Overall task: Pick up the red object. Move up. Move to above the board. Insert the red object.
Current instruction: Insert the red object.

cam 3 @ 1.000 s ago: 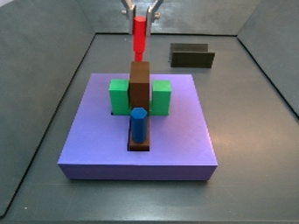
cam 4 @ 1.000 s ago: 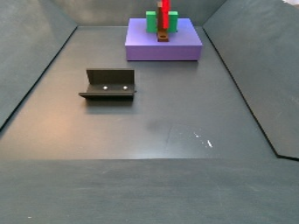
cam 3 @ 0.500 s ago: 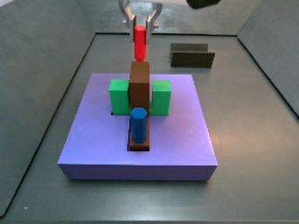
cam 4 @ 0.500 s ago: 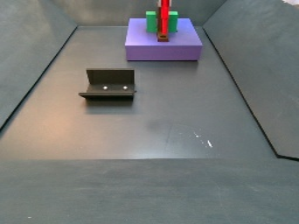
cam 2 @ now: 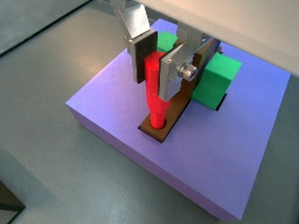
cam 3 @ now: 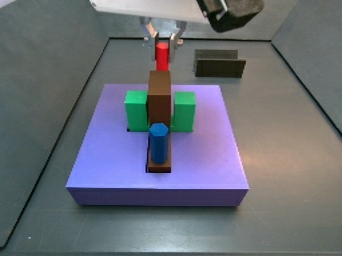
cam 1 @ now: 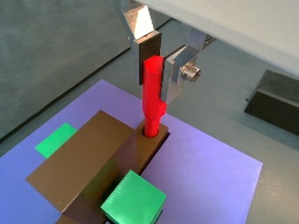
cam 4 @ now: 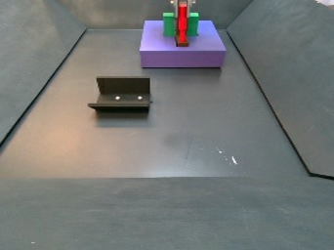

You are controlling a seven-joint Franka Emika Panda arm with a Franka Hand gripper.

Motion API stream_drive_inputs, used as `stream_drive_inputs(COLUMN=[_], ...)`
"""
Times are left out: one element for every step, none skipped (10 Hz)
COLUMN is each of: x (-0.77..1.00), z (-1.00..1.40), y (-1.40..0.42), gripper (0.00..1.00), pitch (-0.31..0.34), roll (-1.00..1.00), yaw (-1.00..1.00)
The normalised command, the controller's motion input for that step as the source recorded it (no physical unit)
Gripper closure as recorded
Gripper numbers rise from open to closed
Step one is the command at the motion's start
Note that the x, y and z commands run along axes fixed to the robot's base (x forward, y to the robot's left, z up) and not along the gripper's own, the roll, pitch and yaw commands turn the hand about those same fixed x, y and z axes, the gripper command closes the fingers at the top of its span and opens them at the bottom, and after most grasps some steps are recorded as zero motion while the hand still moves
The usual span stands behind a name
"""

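**Red peg standing in the brown block's slot**

My gripper (cam 1: pixel 156 54) clamps its flat silver plates on the red object (cam 1: pixel 152 94), a slim, smooth cylinder held upright. Its lower tip sits in the slot of the matte brown block (cam 1: pixel 100 162) on the flat lavender board (cam 2: pixel 117 122). Green blocks (cam 2: pixel 216 77) flank it. Farther off stands the dark fixture (cam 4: pixel 121 94).

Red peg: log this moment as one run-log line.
phase: insert | hand: shut on red peg, above board | peg: upright, lower tip in slot by brown block | blue peg: standing on board
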Motion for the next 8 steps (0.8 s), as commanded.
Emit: stream_drive_inputs(x=[0.05,0.06,0.14,0.16,0.09,0.07,0.05,0.06], z=[-0.27,-0.28,-0.27,-0.26,-0.31,-0.35,-0.37,-0.29], y=[0.06,0.03,0.0,0.0,0.0,0.0,0.0,0.0], gripper=[1.0,1.0,1.0,1.0,1.0,1.0,1.0,1.0], pitch=[-0.011,-0.016,0.0,0.0,0.0,-0.003,0.0,0.0], roll=[0.0,0.0,0.0,0.01,0.02,0.02,0.04,0.08], yaw=[-0.05,-0.05,-0.03,-0.05,-0.09,-0.09,-0.09,-0.1])
